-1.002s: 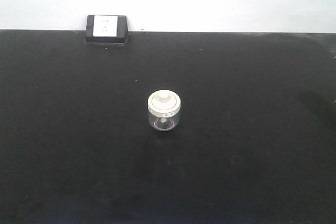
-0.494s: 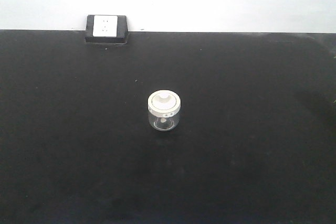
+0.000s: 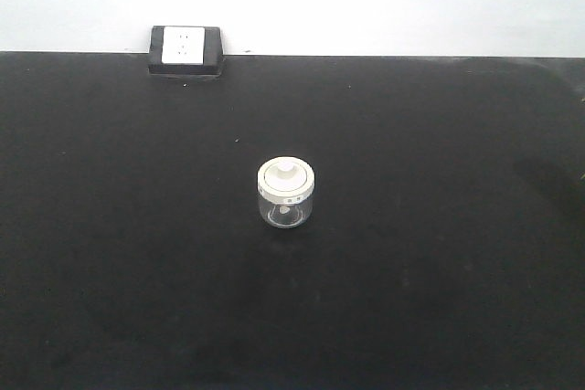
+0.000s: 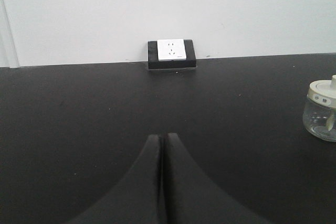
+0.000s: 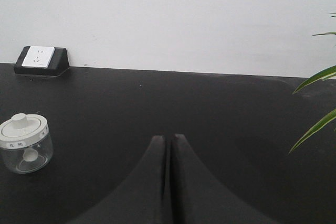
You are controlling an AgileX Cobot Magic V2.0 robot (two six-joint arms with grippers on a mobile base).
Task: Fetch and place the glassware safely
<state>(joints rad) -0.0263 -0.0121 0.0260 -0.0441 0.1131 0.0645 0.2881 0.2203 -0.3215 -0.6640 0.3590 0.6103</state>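
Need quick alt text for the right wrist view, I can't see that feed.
The right claw is shut and empty over the black table. The lidded glass jar stands upright at far left, a wall socket behind it, plant leaves at right.

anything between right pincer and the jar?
Nothing: in the right wrist view only bare black tabletop separates the shut right pincer from the lidded glass jar to its left.

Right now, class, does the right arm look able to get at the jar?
Probably yes. The jar stands alone on the black table, ahead and left of the right gripper, with nothing between them. The gripper is shut and would need to open first.
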